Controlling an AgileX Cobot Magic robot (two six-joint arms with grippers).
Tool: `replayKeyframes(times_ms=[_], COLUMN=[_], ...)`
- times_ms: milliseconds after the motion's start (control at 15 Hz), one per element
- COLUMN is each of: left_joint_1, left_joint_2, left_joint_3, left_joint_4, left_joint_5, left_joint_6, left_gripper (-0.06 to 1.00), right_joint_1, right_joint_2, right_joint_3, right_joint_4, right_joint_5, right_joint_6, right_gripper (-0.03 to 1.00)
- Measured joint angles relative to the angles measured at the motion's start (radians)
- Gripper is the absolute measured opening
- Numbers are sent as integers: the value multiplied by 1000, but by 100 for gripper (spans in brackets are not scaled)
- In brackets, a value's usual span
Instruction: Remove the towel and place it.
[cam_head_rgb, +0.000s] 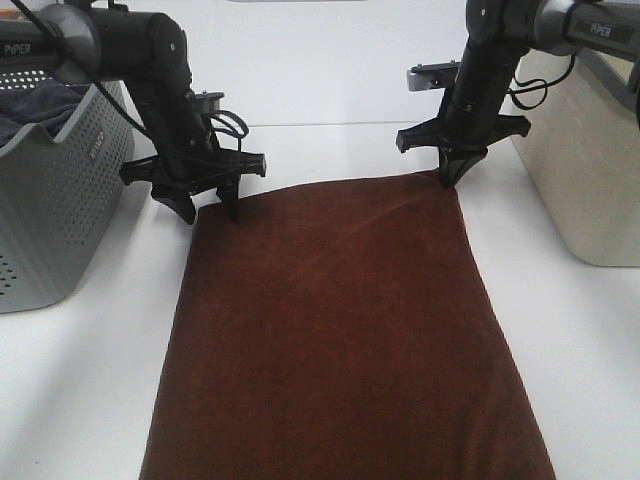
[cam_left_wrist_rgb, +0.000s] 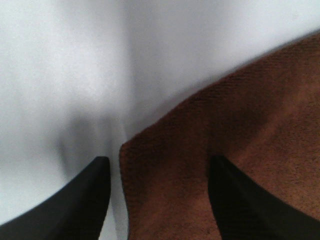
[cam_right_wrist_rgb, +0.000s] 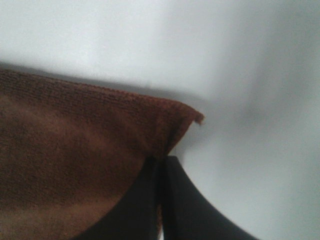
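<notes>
My right gripper (cam_right_wrist_rgb: 161, 167) has its fingers pressed together on the far right corner of the towel (cam_head_rgb: 340, 340), and the cloth puckers at the pinch. My left gripper (cam_head_rgb: 210, 205) has its fingers (cam_left_wrist_rgb: 75, 200) spread astride the far left corner, gripping nothing. I judge the task well along: the towel is out and spread, one corner is taken, the other needs a close, and only the final placing is left. The towel lies flat down the middle of the white table (cam_head_rgb: 90, 400). A grey perforated basket (cam_head_rgb: 50, 210) holding a dark cloth (cam_head_rgb: 35, 105) stands at the left edge, and a beige bin (cam_head_rgb: 590, 170) at the right.
</notes>
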Motion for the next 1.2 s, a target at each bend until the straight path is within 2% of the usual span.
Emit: replayKeyframes(times_ms=[200, 533, 1000, 1200], left_joint_1=[0, 0, 0, 0], left_joint_2=[15, 23, 27, 27], left_joint_3=[0, -2, -2, -2], left_joint_4=[-27, -28, -24, -20], left_joint_5=[-33, -107, -145, -160], left_joint_6=[-1, -1, 92, 133], left_gripper=[54, 41, 3, 1], right_joint_1=[0, 0, 0, 0], right_joint_2=[0, 0, 0, 0], right_joint_3=[0, 0, 0, 0], right_joint_4=[0, 0, 0, 0], right_joint_5=[8, 9, 7, 7], right_joint_6=[0, 0, 16, 17], right_gripper=[0, 0, 0, 0])
